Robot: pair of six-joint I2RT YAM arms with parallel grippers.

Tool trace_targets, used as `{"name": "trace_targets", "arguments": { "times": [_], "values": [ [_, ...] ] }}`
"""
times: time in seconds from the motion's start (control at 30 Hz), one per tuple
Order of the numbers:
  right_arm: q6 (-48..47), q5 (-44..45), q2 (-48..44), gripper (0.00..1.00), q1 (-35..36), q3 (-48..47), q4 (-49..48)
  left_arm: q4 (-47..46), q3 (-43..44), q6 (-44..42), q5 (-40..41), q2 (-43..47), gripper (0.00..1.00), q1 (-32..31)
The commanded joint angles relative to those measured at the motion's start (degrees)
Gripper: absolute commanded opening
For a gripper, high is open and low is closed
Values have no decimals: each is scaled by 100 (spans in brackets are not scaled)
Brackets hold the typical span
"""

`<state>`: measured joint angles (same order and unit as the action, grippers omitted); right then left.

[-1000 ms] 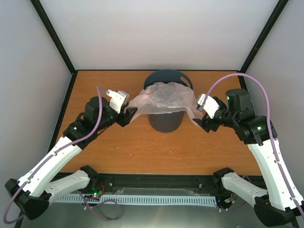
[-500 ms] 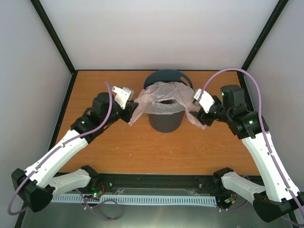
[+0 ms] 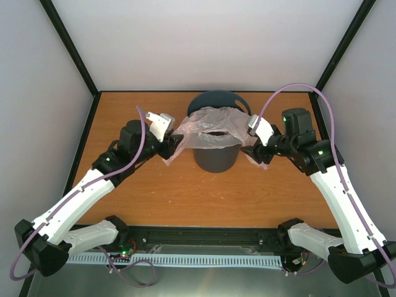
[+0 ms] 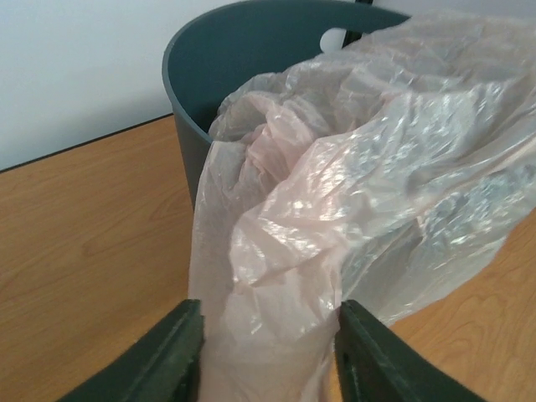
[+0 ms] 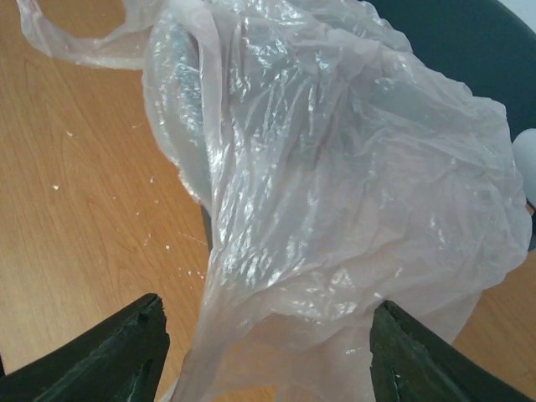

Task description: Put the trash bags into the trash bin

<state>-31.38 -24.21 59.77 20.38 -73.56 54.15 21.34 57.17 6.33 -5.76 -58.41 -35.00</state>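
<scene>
Desk: orange-brown wood grain, walled by pale panels on three sides.

Trash bin: dark grey, upright, mid-desk toward the back, between the two arms.

Trash bag: pale pink, crinkled. It is draped over the bin's rim and covers the near part of the mouth, with a dark gap in the plastic above the opening. Its sides are drawn outward left and right, and loose ends hang down outside the bin wall on both sides.

Left gripper: just left of the bin, closing on bunched bag plastic that fills the space between its fingers.

Right gripper: just right of the bin. Its fingers stand wide with bag plastic between them; cannot tell whether they pinch it.

White specks: scattered on the desk beside the bag.
</scene>
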Motion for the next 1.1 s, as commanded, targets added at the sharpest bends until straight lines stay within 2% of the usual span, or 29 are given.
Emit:
{"name": "trace_targets", "arguments": {
  "times": [0.0, 0.17, 0.23, 0.3, 0.4, 0.7, 0.93, 1.07],
  "values": [
    [166, 183, 10, 58, 36, -8, -257, -100, 231, -37, 31, -181, 38, -6],
    [260, 481, 93, 30, 34, -150, -492, -255, 337, 56, 287, -224, 14, -6],
    [256, 586, 183, 27, 36, -255, -523, -241, 430, 194, 669, -249, 6, 2],
    [222, 658, 281, 17, 36, -370, -572, -327, 470, 250, 968, -248, 1, 2],
    [205, 788, 485, 4, 33, -588, -645, -455, 525, 347, 1093, -354, 1, 2],
    [62, 1585, 1234, 3, 2, -1126, -952, -621, 1166, 413, 1420, -1264, 1, 29],
    [87, 1782, 1537, 3, -63, -1356, -1104, -520, 1811, 482, 1701, -1926, 1, 36],
    [122, 1817, 1778, 3, -190, -1539, -1231, -127, 2469, 368, 1786, -2457, 1, 54]
  ]
}}
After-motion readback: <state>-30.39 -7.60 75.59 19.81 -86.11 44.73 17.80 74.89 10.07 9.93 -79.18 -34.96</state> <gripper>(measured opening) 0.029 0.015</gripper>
